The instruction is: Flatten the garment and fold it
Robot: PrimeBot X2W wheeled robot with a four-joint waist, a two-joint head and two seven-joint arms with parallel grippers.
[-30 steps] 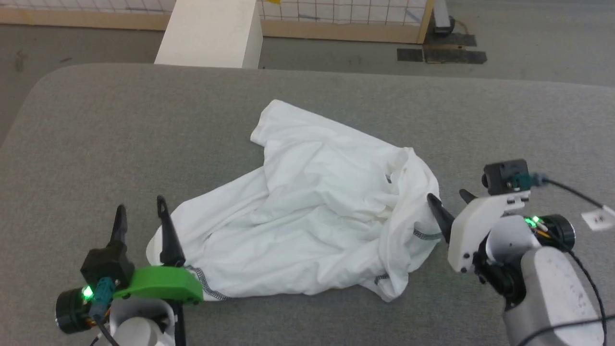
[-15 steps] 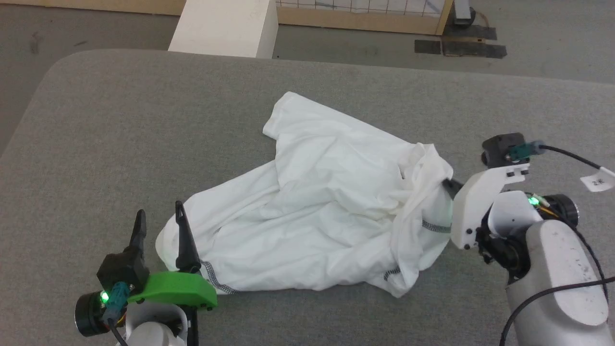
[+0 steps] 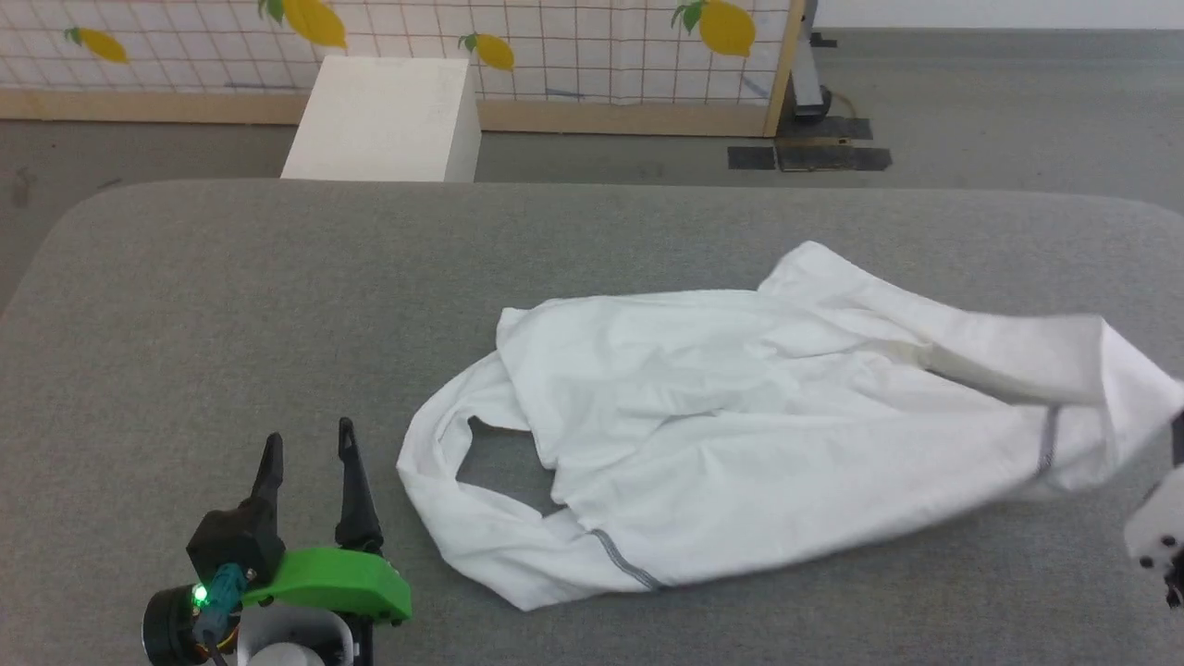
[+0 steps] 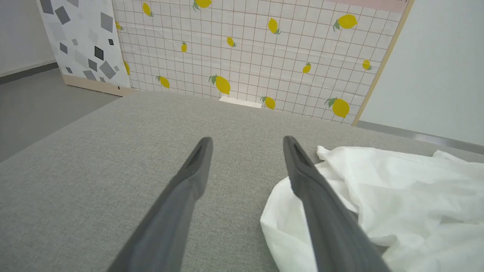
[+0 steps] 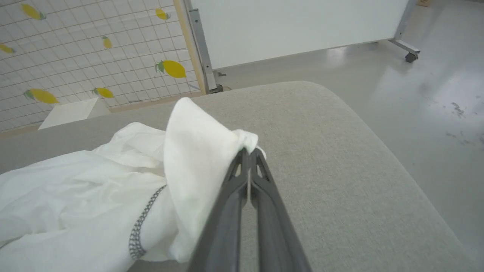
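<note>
Two stages make up this job, and judging by the cloth neither is finished. The garment [image 3: 740, 435] lies on the grey counter [image 3: 231, 305], right of the middle in the head view. It is drawn into a long, creased shape, and a loop of fabric at its near-left end frames a patch of bare counter. No fold has been laid, and its far-right end is raised off the counter. I judge this to be early flattening, with spreading and smoothing to come before any folding.

The right wrist view gives what the head view cannot: the right hand [image 5: 250, 151] has its fingers pressed together on a bunched corner of the garment. A grey zigzag seam [image 5: 141, 223] runs down the cloth just beside them. In the head view that end is a blur at the right edge.

The left wrist view shows the left hand [image 4: 246, 140] spread and holding nothing, with one finger seeming to overlap the garment's edge. The head view settles that, since a strip of bare counter lies between hand and cloth. It also takes in the white box [image 3: 384, 120] beyond the counter.
</note>
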